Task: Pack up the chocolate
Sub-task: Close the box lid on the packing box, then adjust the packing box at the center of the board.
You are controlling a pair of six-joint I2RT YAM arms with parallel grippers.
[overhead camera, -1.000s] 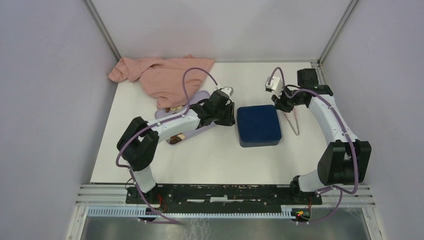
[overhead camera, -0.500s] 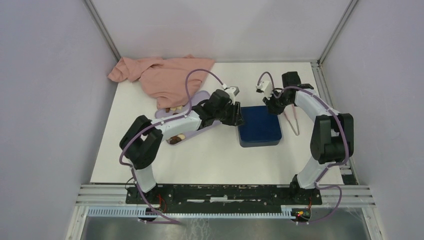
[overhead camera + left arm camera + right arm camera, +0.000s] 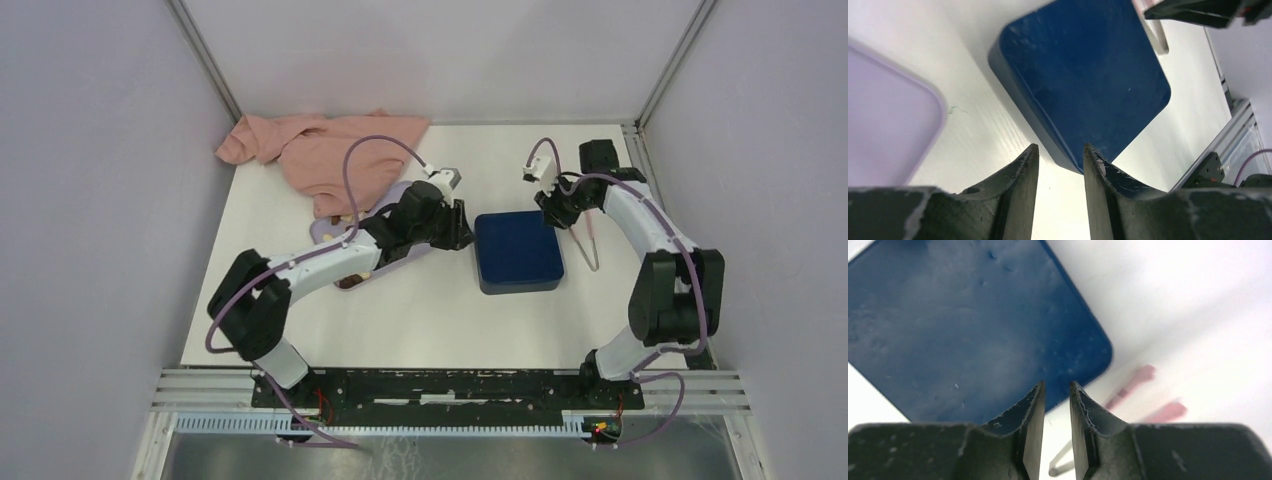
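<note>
1. Small brown and cream chocolate pieces [image 3: 349, 281] lay on the flat lilac plastic tray [image 3: 888, 115], mostly hidden under the left arm.
2. The left gripper [image 3: 1060, 150] hovered beside the dark blue square lidded box [image 3: 1083, 80], fingers narrowly parted and empty. It had backed off the box's left edge.
3. The right gripper [image 3: 1056, 386] hung at the box's far right corner, its gap slim and empty, after shifting slightly right.

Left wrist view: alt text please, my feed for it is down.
The left gripper, part open and empty, hovers at a corner of a closed dark blue box on a white table. A lilac tray shows at the left edge.
</note>
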